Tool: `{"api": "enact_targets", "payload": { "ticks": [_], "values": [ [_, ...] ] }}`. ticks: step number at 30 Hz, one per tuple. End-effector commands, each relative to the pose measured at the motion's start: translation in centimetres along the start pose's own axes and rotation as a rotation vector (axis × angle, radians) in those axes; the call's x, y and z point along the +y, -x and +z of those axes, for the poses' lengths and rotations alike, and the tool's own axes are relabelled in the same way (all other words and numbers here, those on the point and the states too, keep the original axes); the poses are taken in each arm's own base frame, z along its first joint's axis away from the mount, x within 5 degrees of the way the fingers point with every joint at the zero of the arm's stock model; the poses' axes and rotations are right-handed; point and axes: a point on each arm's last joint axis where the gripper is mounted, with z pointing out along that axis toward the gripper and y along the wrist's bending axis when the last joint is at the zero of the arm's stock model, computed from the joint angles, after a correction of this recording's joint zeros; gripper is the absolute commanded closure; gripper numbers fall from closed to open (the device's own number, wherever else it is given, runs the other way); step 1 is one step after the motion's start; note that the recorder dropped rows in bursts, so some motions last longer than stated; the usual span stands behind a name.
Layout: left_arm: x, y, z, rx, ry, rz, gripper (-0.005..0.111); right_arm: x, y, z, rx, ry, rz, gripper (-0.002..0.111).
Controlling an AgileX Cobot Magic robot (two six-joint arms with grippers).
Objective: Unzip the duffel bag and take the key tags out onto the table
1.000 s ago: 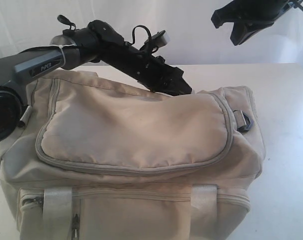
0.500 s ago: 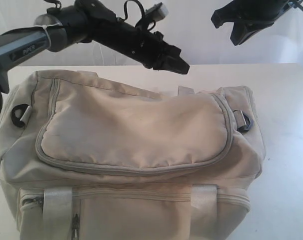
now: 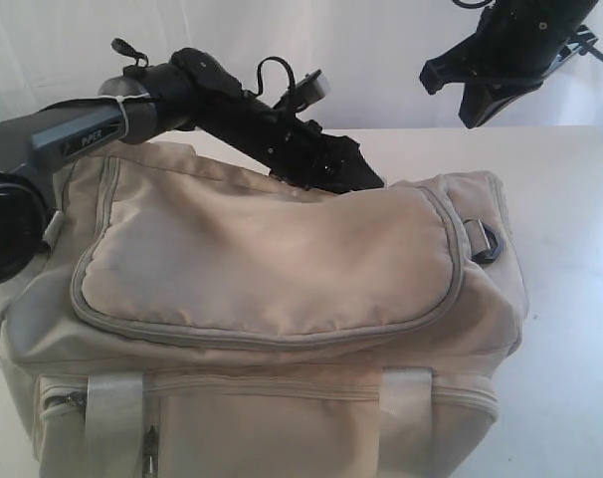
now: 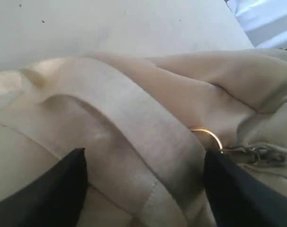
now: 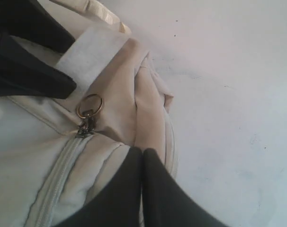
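White counter (image 3: 580, 299), plain, bare along its right side and far edge. The cream-beige duffel bag (image 3: 272, 259) rests on it and covers the left and middle, running out of the exterior view at the near edge. The U-shaped zip flap (image 3: 272, 264) lies flat on top with its zip closed all round, so the inside is hidden. The left arm (image 3: 83, 139) comes in from the counter's left side, low over the bag's far top edge. Left end effector (image 4: 143, 189): fingers well apart, one on each side of a pale webbing strap (image 4: 134, 137) and right down at the fabric, nothing gripped. Right end effector (image 5: 142, 156): fingers pressed together, holding nothing, raised well above the bag's right end toward the far right corner. Black D-ring (image 3: 491, 242) on the bag's right end. Small brass zip-pull ring (image 5: 89, 106) at the end of the zip, lying on the fabric against the strap's edge, just beside one left finger (image 4: 238, 189).
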Motion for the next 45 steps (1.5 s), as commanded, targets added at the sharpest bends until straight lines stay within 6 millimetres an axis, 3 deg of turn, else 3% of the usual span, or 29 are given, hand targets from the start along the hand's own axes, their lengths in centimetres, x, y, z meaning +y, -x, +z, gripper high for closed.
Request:
{"api": "enact_targets", "payload": {
  "ticks": [1, 2, 3, 4, 5, 6, 22, 27, 35, 40, 45],
  "values": [
    [-1.4, 0.1, 1.3, -0.027, -0.037, 0.021, 0.045, -0.1, -0.2, -0.2, 0.0, -0.007, -0.001, 0.108],
    [-1.3, 0.2, 1.3, -0.035, -0.027, 0.023, 0.054, -0.1, -0.2, -0.2, 0.0, -0.007, -0.001, 0.108],
    [-1.3, 0.3, 1.3, -0.042, -0.022, 0.024, 0.076, -0.1, -0.2, -0.2, 0.0, -0.007, -0.001, 0.108],
    [-1.4, 0.4, 1.2, -0.042, -0.023, 0.028, 0.091, -0.1, -0.2, -0.2, 0.0, -0.007, -0.001, 0.108],
    [-1.4, 0.5, 0.8, -0.045, -0.018, 0.042, 0.103, -0.1, -0.2, -0.2, 0.0, -0.007, -0.001, 0.108],
    [-1.5, 0.5, 0.5, -0.039, -0.022, 0.082, 0.106, -0.1, -0.2, -0.1, 0.002, -0.007, -0.001, 0.108],
    [-8.3, 3.5, -6.6, -0.129, -0.043, 0.31, 0.107, 0.7, 0.0, -0.1, -0.016, 0.075, 0.032, 0.108],
    [-9.6, 3.6, -7.7, -0.122, -0.058, 0.354, 0.107, 1.0, 0.5, -0.2, -0.072, 0.117, 0.041, 0.108],
    [-10.0, 3.2, -7.9, -0.083, -0.079, 0.365, 0.107, -0.8, 1.2, -0.1, -0.163, 0.077, 0.096, 0.106],
    [-10.6, 3.3, -8.2, -0.09, -0.093, 0.37, 0.107, -3.5, 1.4, 3.3, -0.044, 0.069, 0.137, 0.106],
    [-11.4, 3.8, -9.0, -0.132, -0.076, 0.408, 0.107, -3.8, 1.5, 8.5, 0.066, 0.201, 0.119, 0.106]
  ]
}}
